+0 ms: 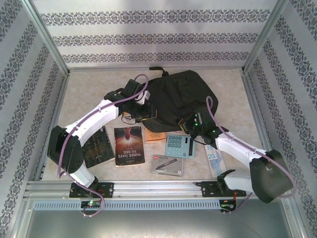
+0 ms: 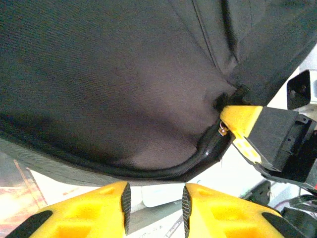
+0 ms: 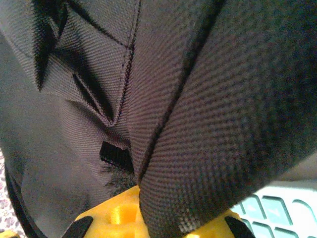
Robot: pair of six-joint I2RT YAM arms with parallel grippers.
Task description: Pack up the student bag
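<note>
Top view: student bag (image 1: 181, 96) upper centre on table (image 1: 89, 94). Book (image 1: 129, 145), calculator (image 1: 178, 145) and grey case (image 1: 167, 165) lie loose below it, unpacked.
Left wrist view: left gripper (image 2: 155, 203) fingers narrowly apart, empty, under bag edge.
Right wrist view: right gripper (image 3: 163, 223) clamped on bag fabric.
Judgement: opening stage; all packing ahead.

The student bag (image 1: 178, 96) is matt black woven cloth, coarse-grained up close, its zip edge smoother and slightly shiny; the fingers (image 2: 94, 213) of the left gripper (image 2: 155, 198) are matt yellow plastic with black pads; the front rail (image 1: 158, 187) is bare silvery metal
</note>
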